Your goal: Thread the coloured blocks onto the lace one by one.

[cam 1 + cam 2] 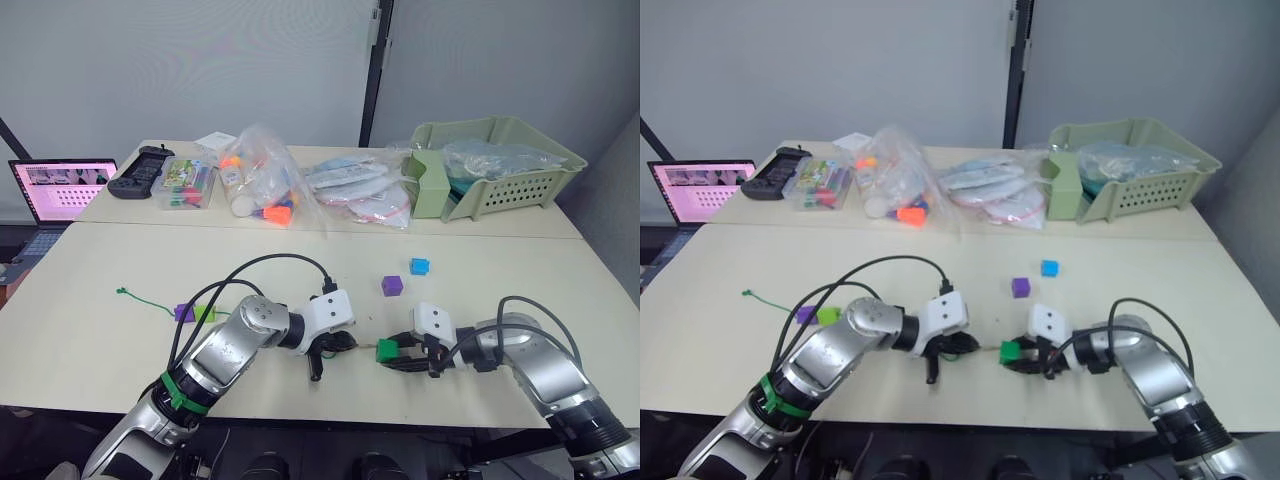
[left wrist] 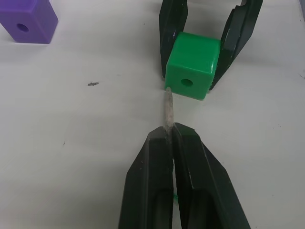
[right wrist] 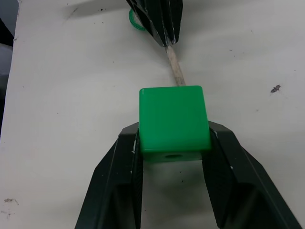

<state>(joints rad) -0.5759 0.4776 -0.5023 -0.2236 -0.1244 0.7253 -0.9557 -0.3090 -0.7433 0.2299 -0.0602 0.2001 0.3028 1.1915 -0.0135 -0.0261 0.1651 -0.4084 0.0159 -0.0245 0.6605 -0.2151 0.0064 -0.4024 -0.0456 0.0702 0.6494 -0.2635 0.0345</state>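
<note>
My left end effector (image 2: 169, 136) is closed on the lace's stiff pale tip (image 2: 167, 109), which sticks out from between the fingers and points straight at my right end effector (image 3: 174, 143). That one is clamped on the dark green block (image 2: 192, 66), holding it low over the tabletop (image 1: 100, 330) at the near edge, between my two arms. The tip's long axis runs toward the block's facing side, but its end meets that face at the far corner, beside the hole (image 2: 187, 82) rather than in it; I judge the next move needs a small sideways shift of tip or block to line the two up before pushing through. Behind my left arm, the rest of the lace (image 1: 150, 303) trails across the tabletop to its knotted end, passing a purple block (image 1: 185, 312) and the lime green block (image 1: 205, 313) lying side by side. Farther out, past my right end effector, a second purple block (image 1: 392, 285) and the blue block (image 1: 419, 266) wait loose.
</note>
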